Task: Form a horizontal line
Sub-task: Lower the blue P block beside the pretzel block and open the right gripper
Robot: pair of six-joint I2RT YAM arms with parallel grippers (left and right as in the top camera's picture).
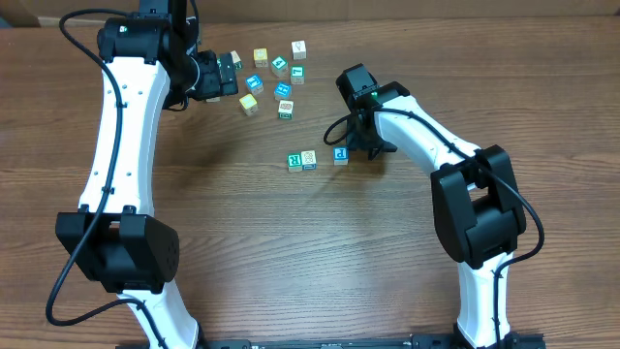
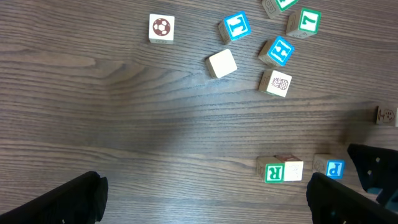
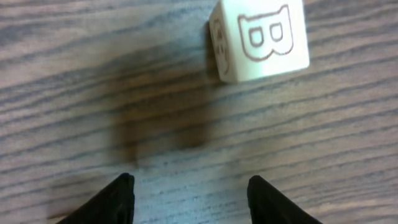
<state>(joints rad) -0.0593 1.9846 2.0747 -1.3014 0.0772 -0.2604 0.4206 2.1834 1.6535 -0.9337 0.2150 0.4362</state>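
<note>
1. From overhead, the right gripper (image 1: 376, 145) covers its own fingers and the wood beneath it, so how the jaws stand cannot be told there.
2. In the right wrist view, the top edge cuts the white cube (image 3: 261, 40) with an outlined "B". Only the fingertips (image 3: 121, 199) show, at the bottom edge.
3. In the left wrist view, the right edge slices a pale cube (image 2: 387, 115) whose mark is too small to read.
4. Of the left gripper (image 2: 204, 186), only two fingers (image 2: 65, 199) show. They are blurred dark shapes cut by the bottom edge.
5. From overhead, some faces of the scattered cubes (image 1: 283, 89) are too small to read.
</note>
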